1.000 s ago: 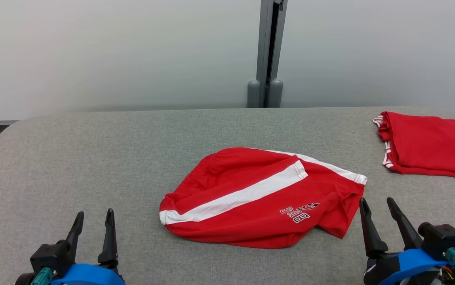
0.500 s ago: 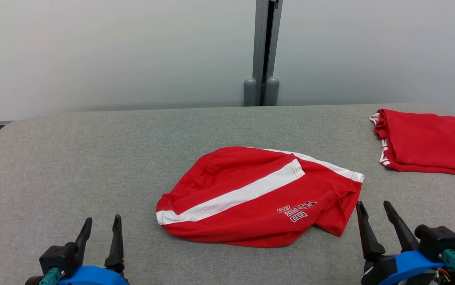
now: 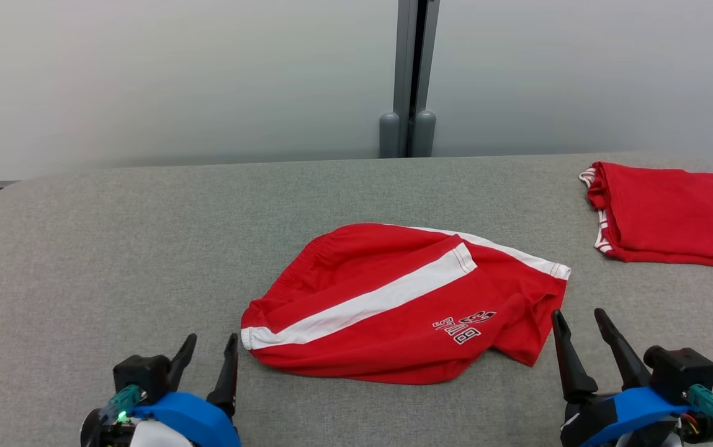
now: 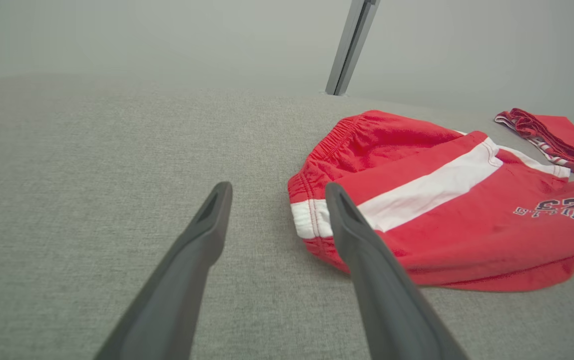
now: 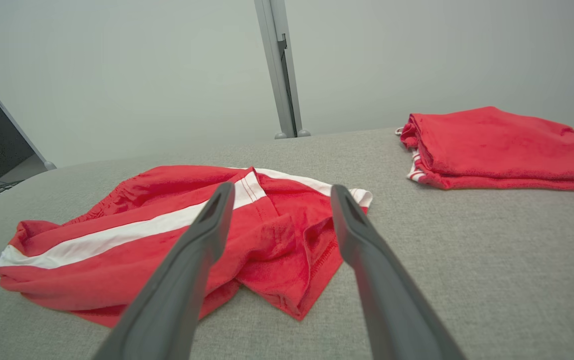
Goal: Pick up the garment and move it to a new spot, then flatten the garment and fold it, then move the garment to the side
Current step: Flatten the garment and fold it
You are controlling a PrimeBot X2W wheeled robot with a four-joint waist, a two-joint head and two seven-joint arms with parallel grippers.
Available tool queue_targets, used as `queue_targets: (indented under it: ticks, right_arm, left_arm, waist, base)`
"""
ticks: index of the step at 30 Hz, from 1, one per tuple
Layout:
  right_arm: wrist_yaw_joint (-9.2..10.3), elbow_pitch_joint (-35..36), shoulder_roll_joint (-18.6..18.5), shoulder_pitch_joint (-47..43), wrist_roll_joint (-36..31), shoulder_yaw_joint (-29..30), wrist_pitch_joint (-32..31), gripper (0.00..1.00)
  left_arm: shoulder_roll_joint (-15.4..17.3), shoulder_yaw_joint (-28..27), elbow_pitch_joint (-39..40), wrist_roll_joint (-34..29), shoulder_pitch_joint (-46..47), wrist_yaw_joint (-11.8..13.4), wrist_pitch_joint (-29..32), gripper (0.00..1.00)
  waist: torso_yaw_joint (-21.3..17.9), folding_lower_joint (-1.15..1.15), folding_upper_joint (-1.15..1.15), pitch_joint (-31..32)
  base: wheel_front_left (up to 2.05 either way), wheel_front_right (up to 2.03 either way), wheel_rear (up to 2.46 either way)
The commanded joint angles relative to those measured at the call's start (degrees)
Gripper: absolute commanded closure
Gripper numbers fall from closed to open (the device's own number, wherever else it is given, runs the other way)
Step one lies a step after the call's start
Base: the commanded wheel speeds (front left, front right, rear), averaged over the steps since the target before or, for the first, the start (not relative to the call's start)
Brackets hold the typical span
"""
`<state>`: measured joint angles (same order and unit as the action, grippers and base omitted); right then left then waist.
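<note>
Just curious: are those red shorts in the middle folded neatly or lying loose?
Loose, not folded: the red shorts lie rumpled on the grey table, one leg hem bunched and creased.

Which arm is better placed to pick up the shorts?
Probably right: the open right tool points at the crumpled edge of the shorts, while the left tool aims mostly at bare table beside them.

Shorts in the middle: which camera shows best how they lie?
Head view: the shorts are seen whole from above. Left wrist view shows the waistband end close, a finger of the left tool crossing its edge. Right wrist view shows the crumpled leg end behind the right tool.
</note>
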<state>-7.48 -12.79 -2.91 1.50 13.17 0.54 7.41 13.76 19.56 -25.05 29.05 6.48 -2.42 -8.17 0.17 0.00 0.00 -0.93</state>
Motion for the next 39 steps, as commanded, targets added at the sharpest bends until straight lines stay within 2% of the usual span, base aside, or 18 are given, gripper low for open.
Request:
queue_targets:
  ticks: [1, 6, 20, 21, 22, 27, 35, 39]
  right_arm:
    - [-0.03, 0.13, -0.02, 0.59, 0.09, -0.16, 0.08, 0.0]
    - [-0.03, -0.34, -0.02, 1.48, 0.49, -1.38, 0.32, 0.0]
    - [-0.03, -0.96, -0.03, 2.83, 0.21, -2.6, 0.49, 0.0]
    - [-0.03, -0.96, -0.02, 2.98, 0.17, -2.8, 0.37, 0.0]
    - [-0.03, -0.98, -0.02, 3.15, 0.19, -3.13, 0.12, 0.0]
    - [-0.03, 0.31, -0.05, 6.35, -0.12, -3.89, -3.02, 0.0]
    - [-0.03, -3.61, -0.02, 19.72, -0.44, -4.54, -23.14, 0.0]
    - [-0.03, -10.09, -0.02, 27.08, -1.04, -5.61, -28.02, 0.0]
  left_arm:
    - [-0.4, 0.72, -0.84, 0.14, 1.43, -0.58, 1.17, 0.0]
    - [-1.63, 2.82, -5.16, 1.51, 4.7, -2.17, 6.48, 0.0]
    - [-2.78, 2.98, -14.84, 4.25, 10.68, -2.91, 10.37, 0.0]
    - [-2.85, 3.23, -15.28, 4.1, 11.08, -3.11, 10.3, 0.6]
    - [-2.92, 3.54, -15.83, 4.05, 11.39, -3.19, 10.3, 1.0]
    - [-3.28, 3.6, -17.19, 3.9, 12.29, -3.07, 7.65, 1.0]
    - [-3.25, 4.09, -17.09, 2.75, 13.58, -2.6, 3.6, 1.0]
    - [-3.87, 4.67, -17.04, 2.55, 15.09, -3.03, 2.79, 1.0]
  waist:
    - [-0.1, 0.0, 0.0, -0.22]
    - [-1.08, 0.0, 0.0, -1.16]
    - [-2.93, 0.0, 0.0, -3.26]
    - [-2.93, 0.0, 0.0, -3.37]
    - [-2.93, 0.0, 0.0, -3.46]
    - [-3.04, 0.0, 0.0, -4.13]
    - [-2.09, 0.0, 0.0, -6.72]
    - [-0.48, 0.0, 0.0, -9.12]
  base:
    - [0.0, 0.0, 0.0]
    - [0.0, 0.0, 0.0]
    - [0.0, 0.0, 0.0]
    - [0.0, 0.0, 0.0]
    - [0.0, 0.0, 0.0]
    - [0.0, 0.0, 0.0]
    - [0.0, 0.0, 0.0]
    - [0.0, 0.0, 0.0]
